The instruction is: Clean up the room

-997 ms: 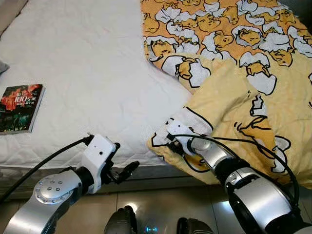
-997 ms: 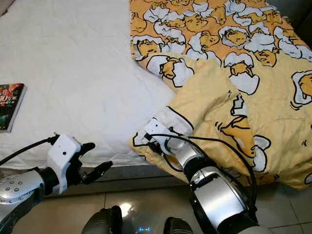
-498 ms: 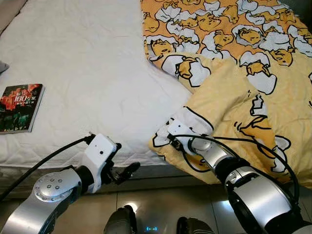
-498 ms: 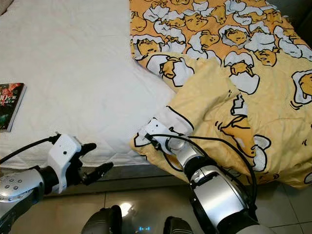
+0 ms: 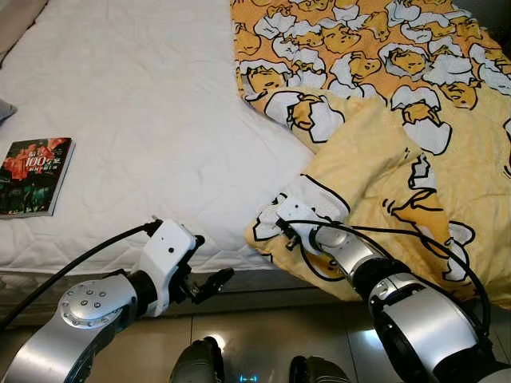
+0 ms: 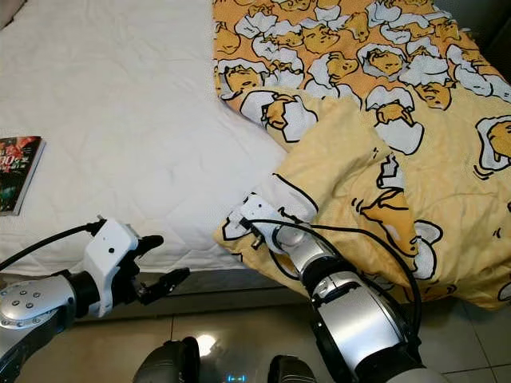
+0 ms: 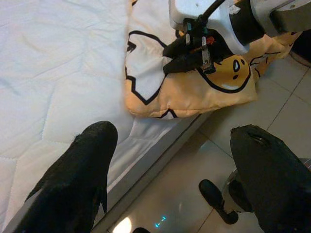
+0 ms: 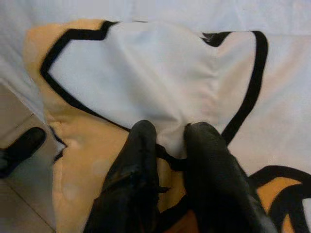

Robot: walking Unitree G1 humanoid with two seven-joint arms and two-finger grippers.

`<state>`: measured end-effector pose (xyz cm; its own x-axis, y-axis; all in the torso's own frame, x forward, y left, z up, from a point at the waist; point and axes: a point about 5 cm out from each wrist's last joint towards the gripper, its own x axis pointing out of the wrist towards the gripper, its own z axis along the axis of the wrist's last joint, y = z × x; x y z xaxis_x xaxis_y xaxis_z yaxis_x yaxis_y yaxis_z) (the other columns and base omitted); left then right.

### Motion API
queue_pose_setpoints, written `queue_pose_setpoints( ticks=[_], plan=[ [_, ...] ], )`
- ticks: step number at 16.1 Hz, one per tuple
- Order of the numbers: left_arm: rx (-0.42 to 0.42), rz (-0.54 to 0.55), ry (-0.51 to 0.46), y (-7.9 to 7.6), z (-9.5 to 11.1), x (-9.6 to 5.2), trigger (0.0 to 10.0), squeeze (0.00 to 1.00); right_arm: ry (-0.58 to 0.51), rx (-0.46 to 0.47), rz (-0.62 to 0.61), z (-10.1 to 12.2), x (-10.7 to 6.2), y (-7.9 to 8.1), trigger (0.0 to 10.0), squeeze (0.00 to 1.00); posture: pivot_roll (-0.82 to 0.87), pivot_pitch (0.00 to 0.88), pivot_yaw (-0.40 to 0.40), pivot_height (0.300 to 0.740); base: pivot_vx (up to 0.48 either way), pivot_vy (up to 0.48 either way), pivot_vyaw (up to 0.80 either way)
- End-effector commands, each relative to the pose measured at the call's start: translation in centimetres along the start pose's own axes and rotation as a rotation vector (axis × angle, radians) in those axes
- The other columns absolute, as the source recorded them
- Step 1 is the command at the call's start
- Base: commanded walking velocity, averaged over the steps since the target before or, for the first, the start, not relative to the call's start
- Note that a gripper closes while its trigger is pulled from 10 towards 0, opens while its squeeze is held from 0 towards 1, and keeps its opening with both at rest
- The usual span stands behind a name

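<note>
A yellow blanket [image 5: 383, 159] printed with cartoon eggs covers the right half of the white bed [image 5: 152, 120], one corner folded back toward the front edge. My right gripper [image 8: 167, 141] is shut on that folded corner [image 5: 275, 219], pinching the white and yellow cloth between its black fingers [image 7: 182, 56]. My left gripper [image 6: 164, 262] is open and holds nothing. It hangs just in front of the mattress's front edge, to the left of the blanket corner, over the floor.
A book [image 5: 33, 177] with a dark red cover lies on the bed near its left front edge. Grey tiled floor [image 5: 263, 335] runs along the front of the bed, where my feet [image 5: 200, 363] show.
The right gripper has drawn the blanket corner slightly to the right. The left gripper has shifted a little to the right along the bed's edge.
</note>
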<state>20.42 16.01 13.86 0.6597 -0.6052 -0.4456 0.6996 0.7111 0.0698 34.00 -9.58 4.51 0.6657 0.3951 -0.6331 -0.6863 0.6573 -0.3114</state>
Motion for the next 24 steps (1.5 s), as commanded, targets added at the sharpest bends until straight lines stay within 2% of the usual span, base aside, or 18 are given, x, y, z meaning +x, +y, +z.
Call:
queue_pose_setpoints(
  ticks=[1,3,5,6,7,8,9,10,11,12,15,19,24],
  plan=[
    [-0.001,0.006,0.002,0.2,-0.1,-0.2,10.0,0.0,-0.068,0.078,0.086,1.0,0.1,0.6,0.0,0.0,0.18,0.169,-0.006,0.74,0.0,0.0,0.0],
    [-0.001,0.017,0.0,0.4,0.0,-0.2,10.0,0.0,-0.113,0.131,0.178,1.3,0.1,1.3,0.0,0.0,0.18,0.169,-0.007,0.74,0.0,0.0,0.0],
    [-0.001,0.026,0.001,0.8,-0.1,-0.3,10.0,0.0,-0.189,0.116,0.429,1.2,-0.2,3.6,0.0,0.0,0.17,0.163,-0.008,0.74,0.0,0.0,0.0],
    [0.0,0.027,0.001,0.8,-0.1,-0.3,10.0,0.0,-0.202,0.107,0.482,1.0,-0.3,4.1,0.0,0.0,0.17,0.161,-0.005,0.74,0.0,0.0,0.0],
    [0.002,0.024,0.001,0.9,-0.1,-0.3,10.0,0.0,-0.205,0.051,0.62,0.2,-0.7,5.6,0.0,0.0,0.16,0.16,-0.001,0.74,0.0,0.0,0.0],
    [0.005,0.019,-0.001,0.9,0.0,-0.2,10.0,0.0,-0.184,-0.014,0.634,-0.6,-0.8,6.2,0.0,0.0,0.16,0.159,0.005,0.74,0.0,0.0,0.0],
    [0.007,0.018,-0.004,1.1,0.1,0.0,10.0,0.0,-0.174,-0.009,0.501,-0.6,-0.4,5.5,0.0,0.0,0.16,0.164,0.009,0.74,0.0,0.0,0.0],
    [0.008,0.017,-0.005,1.1,0.2,0.1,10.0,0.0,-0.171,0.018,0.422,-0.5,-0.3,4.7,10.0,0.0,0.15,0.169,0.013,0.74,0.0,0.0,0.0],
    [0.008,0.013,-0.007,1.0,0.2,0.2,10.0,0.0,-0.164,0.021,0.322,-0.2,-0.2,3.5,10.0,1.0,0.15,0.17,0.016,0.74,0.0,0.0,0.0],
    [0.007,0.008,-0.007,0.9,0.1,0.2,10.0,0.0,-0.156,0.025,0.281,0.0,-0.3,2.9,10.0,1.0,0.15,0.167,0.016,0.74,0.0,0.0,0.0],
    [0.006,-0.001,-0.004,0.8,0.0,0.4,10.0,0.0,-0.108,-0.061,0.223,0.6,-0.2,1.9,10.0,1.0,0.15,0.17,0.014,0.74,0.0,0.0,0.0],
    [0.002,0.001,-0.007,0.7,0.0,0.5,10.0,0.0,-0.087,-0.057,0.173,1.5,-0.1,0.9,10.0,1.0,0.16,0.176,0.004,0.74,0.0,0.0,0.0],
    [0.0,0.001,-0.001,0.6,-0.2,0.6,10.0,0.0,-0.063,-0.029,0.149,1.6,-0.3,0.0,10.0,1.0,0.16,0.175,0.002,0.74,0.0,0.0,0.0]
  ],
)
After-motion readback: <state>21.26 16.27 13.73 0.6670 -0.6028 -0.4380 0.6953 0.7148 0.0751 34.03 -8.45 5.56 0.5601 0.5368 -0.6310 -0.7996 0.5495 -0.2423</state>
